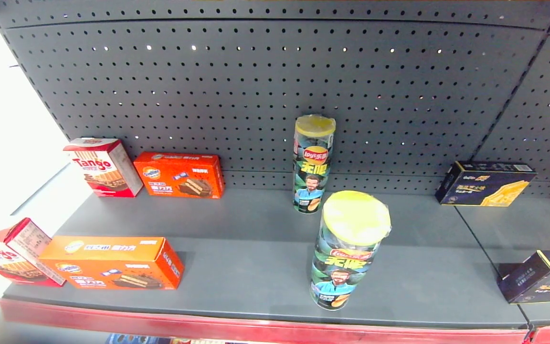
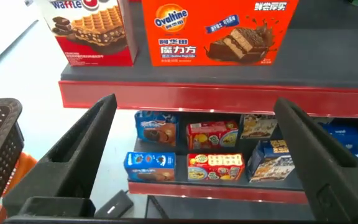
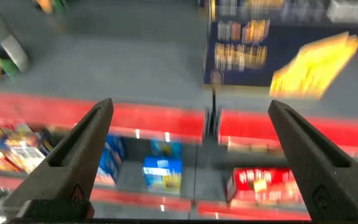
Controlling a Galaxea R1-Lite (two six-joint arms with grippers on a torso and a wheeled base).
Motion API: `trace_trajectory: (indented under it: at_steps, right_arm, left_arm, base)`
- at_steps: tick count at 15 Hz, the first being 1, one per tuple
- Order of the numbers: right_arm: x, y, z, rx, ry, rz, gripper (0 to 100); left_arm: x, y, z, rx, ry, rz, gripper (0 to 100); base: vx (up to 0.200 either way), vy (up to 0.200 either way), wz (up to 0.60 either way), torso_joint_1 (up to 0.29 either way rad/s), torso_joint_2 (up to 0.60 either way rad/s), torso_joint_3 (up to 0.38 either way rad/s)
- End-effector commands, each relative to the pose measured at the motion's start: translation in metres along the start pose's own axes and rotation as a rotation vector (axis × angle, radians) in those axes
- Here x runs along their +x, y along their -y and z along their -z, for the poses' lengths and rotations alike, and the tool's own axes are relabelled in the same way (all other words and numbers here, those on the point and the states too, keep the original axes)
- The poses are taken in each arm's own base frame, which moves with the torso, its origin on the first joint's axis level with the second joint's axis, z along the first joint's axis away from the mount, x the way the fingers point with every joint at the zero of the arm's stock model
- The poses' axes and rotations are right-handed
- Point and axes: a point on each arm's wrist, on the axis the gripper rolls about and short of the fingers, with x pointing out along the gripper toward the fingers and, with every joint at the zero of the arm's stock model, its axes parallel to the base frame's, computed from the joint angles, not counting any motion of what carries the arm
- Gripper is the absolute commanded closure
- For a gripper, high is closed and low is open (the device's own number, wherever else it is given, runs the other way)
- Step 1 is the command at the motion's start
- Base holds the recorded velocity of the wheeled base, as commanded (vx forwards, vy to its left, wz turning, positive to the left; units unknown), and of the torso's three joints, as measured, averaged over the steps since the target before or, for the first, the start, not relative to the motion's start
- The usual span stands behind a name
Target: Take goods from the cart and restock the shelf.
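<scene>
With the left pincer (image 2: 194, 106) and right pincer (image 3: 190, 106) gaping empty before the shelf (image 1: 256, 267), any hasty restocking reach is risking toppling the front chip can (image 1: 349, 248) standing near its lip

On the shelf (image 1: 256, 267), middle: front can (image 1: 350, 248) near the edge, rear can (image 1: 312, 162) behind it. At left, rear wafer box (image 1: 103, 166) beside rear chocolate box (image 1: 179, 175); front wafer box (image 1: 10, 253) just beside front chocolate box (image 1: 112, 263). At right, rear snack box (image 1: 485, 184) behind front snack box (image 1: 540, 276).
</scene>
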Motion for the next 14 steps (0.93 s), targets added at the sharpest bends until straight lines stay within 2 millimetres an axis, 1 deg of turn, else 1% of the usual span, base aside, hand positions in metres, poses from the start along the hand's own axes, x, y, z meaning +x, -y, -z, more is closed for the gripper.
trace_trajectory:
  at_steps: [1, 2, 3, 5, 6, 8, 10, 13, 14]
  right_arm:
    - [0.043, 0.002, -0.096, 0.005, -0.1, -0.064, 0]
    - [0.064, -0.001, -0.102, -0.014, -0.175, -0.192, 0]
    - [0.081, -0.006, -0.099, -0.054, -0.247, -0.282, 0]
    - [0.11, -0.02, -0.097, -0.112, -0.312, -0.412, 0]
    - [0.132, -0.034, -0.095, -0.129, -0.356, -0.487, 0]
    - [0.159, -0.056, -0.092, -0.154, -0.425, -0.581, 0]
    - [0.188, -0.078, -0.097, -0.171, -0.458, -0.632, 0]
    - [0.213, -0.107, -0.096, -0.205, -0.488, -0.664, 0]
    - [0.218, -0.113, -0.094, -0.209, -0.491, -0.674, 0]
  left_arm:
    - [0.0, 0.0, 0.0, 0.0, -0.004, -0.001, 0]
    - [0.0, 0.0, 0.0, -0.001, -0.005, -0.004, 0]
    - [0.0, 0.0, 0.0, 0.0, -0.004, -0.002, 0]
    - [0.0, 0.0, 0.0, -0.001, -0.005, -0.005, 0]
    - [0.0, 0.0, 0.0, -0.003, -0.005, -0.005, 0]
    - [0.0, 0.0, 0.0, -0.003, -0.005, -0.004, 0]
    - [0.0, 0.0, 0.0, -0.003, -0.005, -0.002, 0]
    - [0.0, 0.0, 0.0, -0.006, -0.005, -0.004, 0]
    - [0.0, 0.0, 0.0, -0.006, -0.005, -0.005, 0]
  base:
    - [0.0, 0.0, 0.0, 0.0, 0.0, 0.0]
    - [0.0, 0.0, 0.0, 0.0, 0.0, 0.0]
    - [0.0, 0.0, 0.0, 0.0, 0.0, 0.0]
    - [0.0, 0.0, 0.0, 0.0, 0.0, 0.0]
    - [0.0, 0.0, 0.0, 0.0, 0.0, 0.0]
    - [0.0, 0.0, 0.0, 0.0, 0.0, 0.0]
    - [0.0, 0.0, 0.0, 0.0, 0.0, 0.0]
    - [0.0, 0.0, 0.0, 0.0, 0.0, 0.0]
    - [0.0, 0.0, 0.0, 0.0, 0.0, 0.0]
